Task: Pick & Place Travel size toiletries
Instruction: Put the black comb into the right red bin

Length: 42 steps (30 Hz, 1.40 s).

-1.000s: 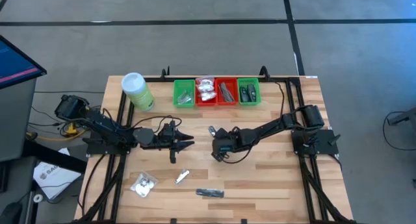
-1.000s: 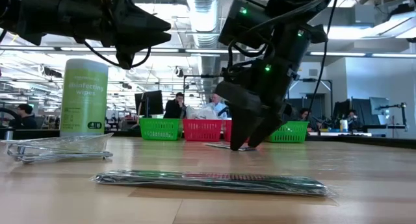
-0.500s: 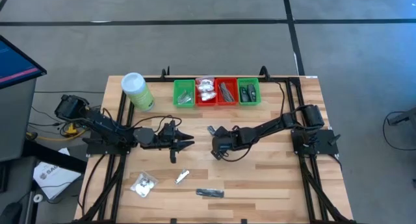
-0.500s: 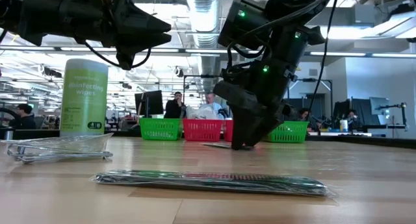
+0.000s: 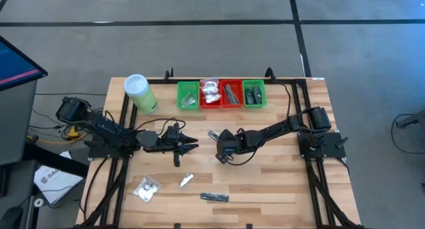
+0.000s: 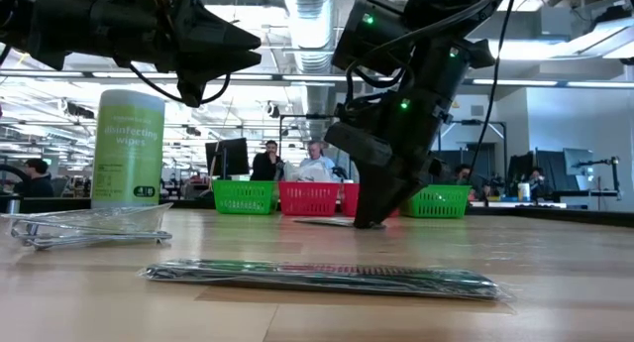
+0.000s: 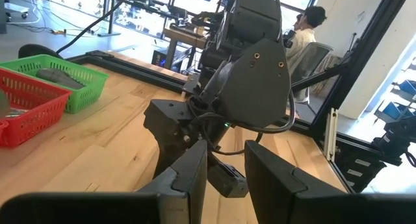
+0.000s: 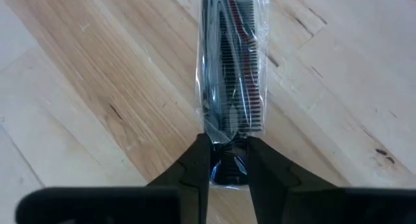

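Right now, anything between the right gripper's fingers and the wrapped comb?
Nothing. In the right wrist view the right gripper has its fingers against both sides of the wrapped comb, pinching its near end on the table.

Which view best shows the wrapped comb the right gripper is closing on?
The right wrist view: the wrapped comb is plain in it, one end between the right gripper's fingers. The high view shows only a small sliver; the low view shows a thin edge under the gripper; the left wrist view does not clearly show it.
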Tool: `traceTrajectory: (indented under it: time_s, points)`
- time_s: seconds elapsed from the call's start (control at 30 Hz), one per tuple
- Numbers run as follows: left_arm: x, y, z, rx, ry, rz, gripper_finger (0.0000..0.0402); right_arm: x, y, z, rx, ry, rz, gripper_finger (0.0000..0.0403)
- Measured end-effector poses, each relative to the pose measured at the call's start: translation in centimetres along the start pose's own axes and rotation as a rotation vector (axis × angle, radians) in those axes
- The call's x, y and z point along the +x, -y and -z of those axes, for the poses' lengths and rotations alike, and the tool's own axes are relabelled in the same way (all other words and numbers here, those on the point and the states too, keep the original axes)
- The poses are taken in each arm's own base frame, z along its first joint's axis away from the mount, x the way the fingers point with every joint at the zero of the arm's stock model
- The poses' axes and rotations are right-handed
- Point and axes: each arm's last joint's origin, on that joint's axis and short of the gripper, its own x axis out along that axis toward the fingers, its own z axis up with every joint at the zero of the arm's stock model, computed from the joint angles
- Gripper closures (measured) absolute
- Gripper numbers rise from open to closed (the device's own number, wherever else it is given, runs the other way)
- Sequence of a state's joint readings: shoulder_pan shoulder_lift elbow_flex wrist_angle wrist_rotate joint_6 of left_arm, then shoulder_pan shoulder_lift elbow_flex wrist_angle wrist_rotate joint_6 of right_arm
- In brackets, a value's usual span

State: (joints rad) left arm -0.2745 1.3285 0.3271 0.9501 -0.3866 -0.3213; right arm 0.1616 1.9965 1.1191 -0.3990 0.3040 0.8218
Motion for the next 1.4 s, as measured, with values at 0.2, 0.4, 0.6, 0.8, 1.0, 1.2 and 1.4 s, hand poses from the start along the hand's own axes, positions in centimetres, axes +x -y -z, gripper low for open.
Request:
traceTrajectory:
  time_s: [0.2, 0.4, 0.6, 0.8, 1.0, 1.2, 1.4]
  points:
    - [0.0, 0.0, 0.0, 0.0, 0.0, 0.0, 0.0305, -0.6, 0.1, -0.2, -0.014, 0.013, -0.005, 0.0341]
    - [0.0, 0.0, 0.0, -0.001, 0.0, 0.0, 0.0305, -1.7, 0.5, -0.3, -0.056, 0.021, 0.002, 0.0394]
    - [0.0, 0.0, 0.0, 0.0, 0.0, 0.0, 0.0305, -1.6, 0.7, -0.5, -0.063, 0.019, 0.01, 0.0397]
    - [0.0, 0.0, 0.0, -0.001, 0.0, 0.0, 0.0305, -2.1, 0.7, -0.5, -0.092, 0.04, 0.02, 0.0403]
    - [0.0, 0.0, 0.0, 0.0, 0.001, -0.001, 0.0305, -3.0, 0.9, -0.6, -0.096, 0.057, 0.019, 0.0402]
    - [0.0, 0.0, 0.0, 0.0, 0.001, -0.001, 0.0305, -3.6, 0.8, -1.0, -0.102, 0.087, 0.005, 0.0402]
    - [0.0, 0.0, 0.0, 0.0, 0.001, -0.001, 0.0305, -5.1, 1.1, -1.4, -0.113, 0.116, 0.011, 0.0402]
